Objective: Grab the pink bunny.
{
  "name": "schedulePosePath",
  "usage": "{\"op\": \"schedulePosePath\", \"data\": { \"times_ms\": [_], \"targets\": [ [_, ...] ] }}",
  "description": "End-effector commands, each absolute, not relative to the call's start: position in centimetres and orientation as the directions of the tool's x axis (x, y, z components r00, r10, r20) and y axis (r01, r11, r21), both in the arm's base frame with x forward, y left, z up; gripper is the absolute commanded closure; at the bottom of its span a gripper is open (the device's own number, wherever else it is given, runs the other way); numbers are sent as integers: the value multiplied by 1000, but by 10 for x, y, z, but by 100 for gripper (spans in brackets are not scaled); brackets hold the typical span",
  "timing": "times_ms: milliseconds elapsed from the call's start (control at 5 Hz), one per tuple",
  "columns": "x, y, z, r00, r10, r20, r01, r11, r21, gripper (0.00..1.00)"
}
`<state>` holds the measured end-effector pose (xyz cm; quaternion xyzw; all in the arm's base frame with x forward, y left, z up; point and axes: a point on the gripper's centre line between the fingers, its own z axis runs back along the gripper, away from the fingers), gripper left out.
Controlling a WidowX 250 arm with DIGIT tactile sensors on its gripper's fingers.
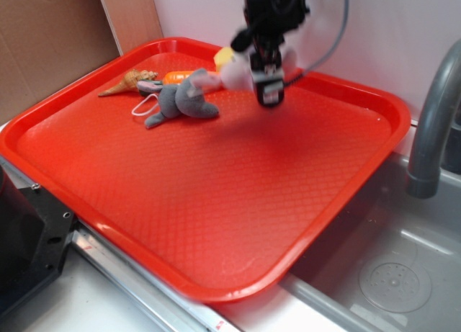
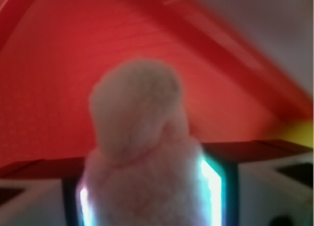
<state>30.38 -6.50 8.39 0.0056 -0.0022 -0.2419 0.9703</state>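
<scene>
The pink bunny (image 1: pixel 236 71) is a pale pink plush held in my gripper (image 1: pixel 266 76), lifted above the back of the red tray (image 1: pixel 216 181). In the wrist view the bunny (image 2: pixel 142 147) fills the gap between the jaws, its round fuzzy lower end pointing away over the tray. The jaws press against its body on both sides. The gripper is shut on it. The bunny's ears and face are hidden.
A grey plush animal (image 1: pixel 181 101) with a white loop lies on the tray's back left. Next to it are a small tan seashell (image 1: pixel 133 81), an orange item (image 1: pixel 175 76) and a yellow item (image 1: pixel 224 57). A grey faucet (image 1: pixel 432 123) and sink (image 1: pixel 389 274) stand at right.
</scene>
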Motion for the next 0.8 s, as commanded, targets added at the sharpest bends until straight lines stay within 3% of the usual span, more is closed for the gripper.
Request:
{"op": "schedulePosePath", "data": {
  "times_ms": [0,200,600],
  "targets": [
    [254,-90,170,999,-34,25,34,999,-1,100],
    [227,-78,185,992,124,32,-123,992,-28,100],
    [180,-63,184,980,181,79,-181,983,-1,100]
  ]
}}
